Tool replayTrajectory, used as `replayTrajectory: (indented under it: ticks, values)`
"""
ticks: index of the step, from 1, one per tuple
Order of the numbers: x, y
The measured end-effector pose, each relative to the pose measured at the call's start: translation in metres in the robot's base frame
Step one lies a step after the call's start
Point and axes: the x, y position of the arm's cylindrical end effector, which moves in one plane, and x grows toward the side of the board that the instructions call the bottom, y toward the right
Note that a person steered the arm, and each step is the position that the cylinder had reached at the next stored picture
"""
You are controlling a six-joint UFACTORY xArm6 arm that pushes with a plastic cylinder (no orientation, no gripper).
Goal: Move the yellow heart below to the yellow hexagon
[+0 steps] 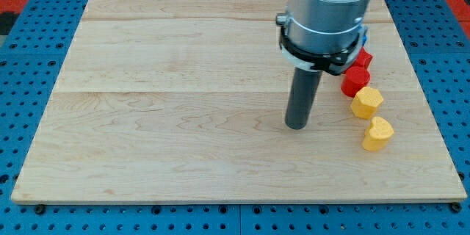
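Resting on the bench, my tip sits at the lower end of the dark rod, a little right of the board's centre. I have no gripper on this rig, so nothing is clenched or released; the rod simply stands upright under the pale cylindrical arm housing that fills the view's top.

All the blocks I can see are clustered toward the view's right of my tip. The yellow heart lies lowest in that group, apart from the tip and to the lower right of it. Just above it, touching or nearly so, is the yellow hexagon, so the heart already lies below the hexagon, slightly to the right. Above the hexagon, touching it, sits a red block whose shape I cannot make out. Another red block is partly hidden behind the arm housing.

The wooden board rests on a blue pegboard surface.
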Motion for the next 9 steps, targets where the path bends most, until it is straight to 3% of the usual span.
replayTrajectory:
  ticks: [2,3,4,5,7,9]
  values:
    - [0.002,0.008]
    - [0.054,0.000]
    - [0.089,0.040]
    - [0.089,0.074]
    - [0.086,0.078]
    - [0.072,0.138]
